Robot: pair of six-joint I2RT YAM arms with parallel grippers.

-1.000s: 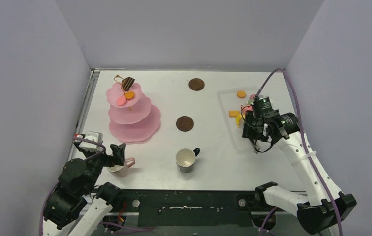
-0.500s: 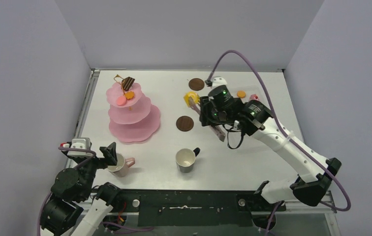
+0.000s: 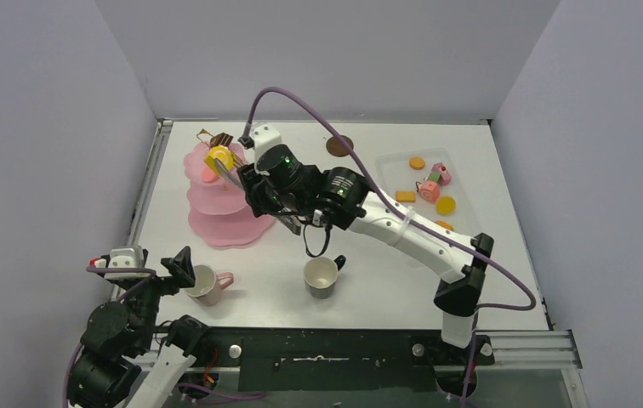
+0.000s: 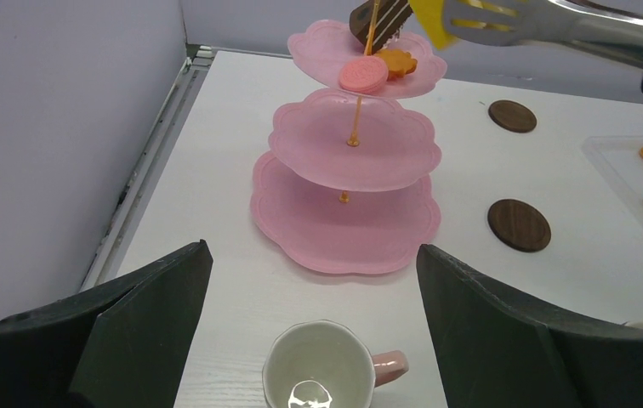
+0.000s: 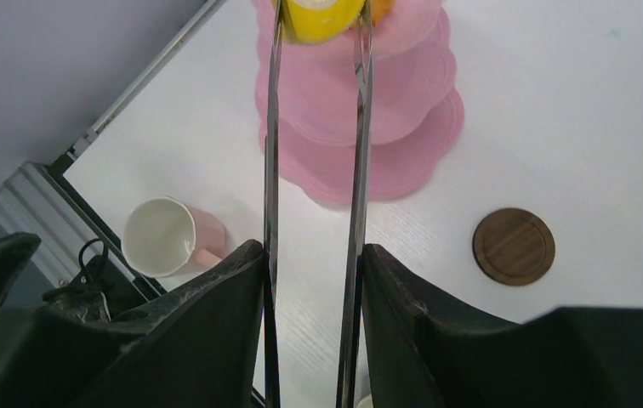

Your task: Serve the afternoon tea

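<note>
The pink three-tier stand (image 3: 229,200) (image 4: 348,161) (image 5: 403,102) stands at the far left, with a chocolate cake slice (image 3: 223,139), a pink macaron (image 4: 363,74) and an orange pastry (image 4: 396,59) on its top tier. My right gripper (image 3: 271,200) (image 5: 311,255) is shut on the long metal tongs (image 5: 356,170), which pinch a yellow pastry (image 3: 219,158) (image 5: 318,17) just over the top tier. My left gripper (image 3: 184,265) (image 4: 314,255) is open and empty, just left of the pink mug (image 3: 206,285) (image 4: 322,387). The black mug (image 3: 323,276) stands at the near centre.
Two brown coasters (image 4: 512,116) (image 4: 519,224) lie right of the stand; the right arm hides the nearer one in the top view. A clear tray (image 3: 463,191) at the far right holds several pastries. Grey walls close in the left, back and right sides.
The right arm swung left from the tray across the table, carrying the yellow pastry in the tongs to above the stand's top tier. The left gripper drew back slightly from the pink mug.
</note>
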